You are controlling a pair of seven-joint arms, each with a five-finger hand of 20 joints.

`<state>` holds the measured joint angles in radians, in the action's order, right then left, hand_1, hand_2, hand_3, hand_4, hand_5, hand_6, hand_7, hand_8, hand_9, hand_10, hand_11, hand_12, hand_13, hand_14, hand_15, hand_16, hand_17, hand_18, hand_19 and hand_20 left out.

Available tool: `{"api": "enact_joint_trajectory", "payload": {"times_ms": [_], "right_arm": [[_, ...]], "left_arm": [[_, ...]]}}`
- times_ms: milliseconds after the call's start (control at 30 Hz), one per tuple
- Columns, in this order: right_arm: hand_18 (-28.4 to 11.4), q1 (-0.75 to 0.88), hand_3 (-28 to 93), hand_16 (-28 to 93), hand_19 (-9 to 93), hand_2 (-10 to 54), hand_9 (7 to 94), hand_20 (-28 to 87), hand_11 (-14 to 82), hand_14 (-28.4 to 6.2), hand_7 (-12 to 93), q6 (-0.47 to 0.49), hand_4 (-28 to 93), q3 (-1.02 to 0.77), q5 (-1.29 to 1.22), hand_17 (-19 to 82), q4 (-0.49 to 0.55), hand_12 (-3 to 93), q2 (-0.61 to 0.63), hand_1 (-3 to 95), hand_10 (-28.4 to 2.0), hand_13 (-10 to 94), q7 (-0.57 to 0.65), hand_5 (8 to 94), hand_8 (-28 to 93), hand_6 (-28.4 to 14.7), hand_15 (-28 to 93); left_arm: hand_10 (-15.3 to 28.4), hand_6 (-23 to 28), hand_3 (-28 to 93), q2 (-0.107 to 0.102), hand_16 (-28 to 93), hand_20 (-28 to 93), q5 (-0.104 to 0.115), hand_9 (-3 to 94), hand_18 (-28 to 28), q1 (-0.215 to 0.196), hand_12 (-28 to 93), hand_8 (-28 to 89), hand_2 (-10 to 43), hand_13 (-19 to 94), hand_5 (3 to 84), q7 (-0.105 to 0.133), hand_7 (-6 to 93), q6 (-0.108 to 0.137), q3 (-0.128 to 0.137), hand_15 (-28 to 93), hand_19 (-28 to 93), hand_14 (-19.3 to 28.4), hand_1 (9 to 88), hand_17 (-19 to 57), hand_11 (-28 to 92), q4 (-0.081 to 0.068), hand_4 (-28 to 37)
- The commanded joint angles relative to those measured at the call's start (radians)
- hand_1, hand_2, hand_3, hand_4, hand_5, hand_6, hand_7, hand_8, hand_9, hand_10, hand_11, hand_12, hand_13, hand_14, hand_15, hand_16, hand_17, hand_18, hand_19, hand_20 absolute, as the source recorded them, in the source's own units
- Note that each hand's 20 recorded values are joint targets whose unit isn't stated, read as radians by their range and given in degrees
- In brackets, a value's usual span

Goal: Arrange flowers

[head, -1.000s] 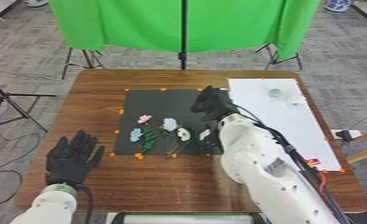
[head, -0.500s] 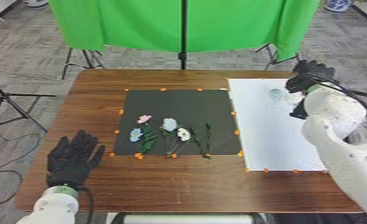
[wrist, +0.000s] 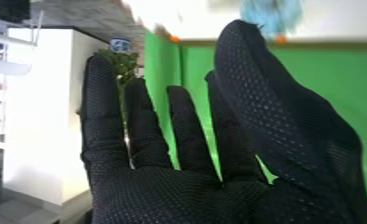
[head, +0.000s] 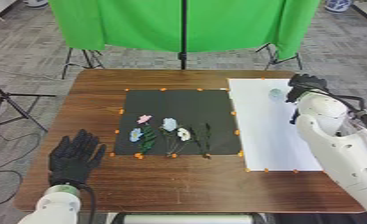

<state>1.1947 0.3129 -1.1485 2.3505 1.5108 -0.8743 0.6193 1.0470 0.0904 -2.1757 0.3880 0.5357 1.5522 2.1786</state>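
Black mat (head: 184, 106): the landmark, on the table.
Placed flowers: pink (head: 144, 119), blue (head: 136, 134), pale blue (head: 170, 124) and white (head: 184, 134) blooms, on the mat's near half.
Green sprig (head: 208, 141): on the mat, right of those blooms.
Still to place, probably: bluish flower (head: 275, 93) on the white sheet (head: 282, 140), right of the mat.
Right hand (wrist: 175, 197): far right of the mat, fingers extended, grasping nothing.
Left hand (head: 72, 159): left of the mat, fingers straight, released.
Progress: seemingly mostly done.
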Motion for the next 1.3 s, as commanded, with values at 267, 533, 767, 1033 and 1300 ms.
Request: {"api": "enact_joint_trajectory", "payload": {"times_ms": [267, 533, 767, 1033, 1300], "right_arm": [[-18.3, -0.026, 57, 16, 39, -9.5, 44.4, 21, 7.3, -13.1, 12, -0.119, -28, 0.043, -0.136, 40, -0.112, 13.4, -0.008, 65.5, -14.6, 47, 0.097, 44.0, -11, 0.9, 27], [-7.5, 0.001, 51, 45, 57, -9.1, 83.1, 37, 10.9, -3.6, 22, -0.284, -28, 0.073, -0.104, 59, -0.103, 45.2, 0.013, 71.2, -10.9, 76, 0.056, 72.3, 8, -0.3, 35], [-7.9, 0.004, 57, 44, 58, -8.8, 84.9, 38, 10.1, -3.9, 24, -0.374, -28, 0.096, -0.116, 60, 0.023, 45.8, 0.058, 68.9, -11.0, 77, 0.012, 75.2, 8, -0.2, 36], [-7.8, -0.044, 62, 42, 58, -9.0, 85.3, 36, 10.1, -4.5, 25, -0.333, -28, 0.182, -0.216, 61, 0.254, 45.4, 0.086, 66.4, -11.2, 78, -0.081, 75.1, 9, -0.7, 37], [-8.0, -0.182, 63, 42, 59, -9.1, 85.1, 36, 10.0, -4.6, 25, -0.205, -28, 0.458, -0.131, 61, 0.277, 45.3, 0.055, 65.7, -11.3, 78, -0.223, 74.9, 9, -0.9, 37]], "left_arm": [[14.7, 7.7, 77, 0.014, -7, 20, -0.002, 41.0, 15.5, -0.017, 12, -14, 12.1, 33, 48.0, -0.018, 30.2, 0.037, -0.038, 56, 44, 14.4, 33.0, -3.4, 36, -0.048, -28.3], [14.8, 7.7, 77, 0.016, -6, 20, 0.002, 40.6, 15.4, -0.019, 12, -14, 12.3, 32, 47.9, -0.018, 29.9, 0.035, -0.035, 56, 44, 14.2, 33.1, -3.5, 36, -0.046, -28.3], [14.9, 7.8, 76, 0.018, -6, 20, 0.012, 40.8, 15.4, -0.025, 12, -14, 12.4, 32, 47.9, -0.017, 29.9, 0.041, -0.029, 56, 44, 14.3, 32.9, -3.5, 37, -0.043, -28.3], [15.0, 7.8, 76, 0.016, -6, 20, 0.016, 41.4, 15.5, -0.038, 12, -14, 12.9, 33, 48.0, -0.012, 30.0, 0.039, -0.017, 56, 44, 14.7, 32.7, -3.5, 37, -0.036, -28.3], [15.1, 7.8, 76, 0.012, -6, 20, -0.005, 41.8, 15.5, -0.038, 12, -14, 13.1, 33, 48.1, -0.012, 29.9, 0.057, -0.014, 56, 44, 14.8, 32.6, -3.5, 37, -0.030, -28.3]]}}
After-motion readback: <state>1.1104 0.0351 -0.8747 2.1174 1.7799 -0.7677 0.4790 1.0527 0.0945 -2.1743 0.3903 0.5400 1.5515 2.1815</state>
